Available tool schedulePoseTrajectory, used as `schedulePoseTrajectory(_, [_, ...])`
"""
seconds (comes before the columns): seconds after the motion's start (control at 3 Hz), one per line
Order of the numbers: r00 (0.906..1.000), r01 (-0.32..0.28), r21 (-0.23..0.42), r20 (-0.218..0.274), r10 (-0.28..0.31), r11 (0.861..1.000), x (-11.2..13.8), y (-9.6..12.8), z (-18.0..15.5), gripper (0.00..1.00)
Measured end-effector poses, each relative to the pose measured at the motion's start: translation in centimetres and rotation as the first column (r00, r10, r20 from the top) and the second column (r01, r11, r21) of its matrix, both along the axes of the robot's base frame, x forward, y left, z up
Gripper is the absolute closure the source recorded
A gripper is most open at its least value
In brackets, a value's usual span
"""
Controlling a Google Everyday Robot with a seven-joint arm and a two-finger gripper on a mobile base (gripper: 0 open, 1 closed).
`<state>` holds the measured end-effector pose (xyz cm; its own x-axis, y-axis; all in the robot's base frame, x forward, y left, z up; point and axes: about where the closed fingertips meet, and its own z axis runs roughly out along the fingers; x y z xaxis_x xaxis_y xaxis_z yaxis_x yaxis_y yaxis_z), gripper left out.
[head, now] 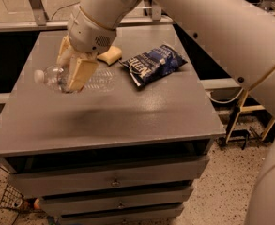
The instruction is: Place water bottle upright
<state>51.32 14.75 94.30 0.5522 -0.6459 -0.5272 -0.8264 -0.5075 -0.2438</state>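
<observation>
The water bottle (97, 80) is clear ribbed plastic with a white cap at its left end. It lies sideways in the air above the left half of the grey table (141, 111). My gripper (71, 71) is shut on the water bottle around its middle, with cream fingers (81, 72) on either side. The bottle's shadow falls on the table below it. The label band is hidden by the fingers.
A dark blue snack bag (152, 63) lies right of the gripper on the table. A yellow sponge (110, 55) lies behind the gripper. The big white arm (212, 27) crosses the upper right. Drawers (113, 182) sit under the tabletop.
</observation>
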Motion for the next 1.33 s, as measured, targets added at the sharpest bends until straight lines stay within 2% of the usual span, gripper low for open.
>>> schedulePoseTrajectory(0.33, [0.9970,0.072,0.064,-0.035,-0.070,0.995,-0.4,-0.1,0.8,1.00])
schedulePoseTrajectory(0.67, [0.9832,0.181,0.194,-0.058,-0.173,0.964,-0.1,-0.8,2.5,1.00])
schedulePoseTrajectory(1.0, [0.9540,0.295,0.390,-0.170,-0.247,0.872,1.1,-2.2,3.2,1.00])
schedulePoseTrajectory(1.33, [0.9353,0.339,0.514,-0.274,-0.224,0.788,2.2,-2.7,2.1,1.00])
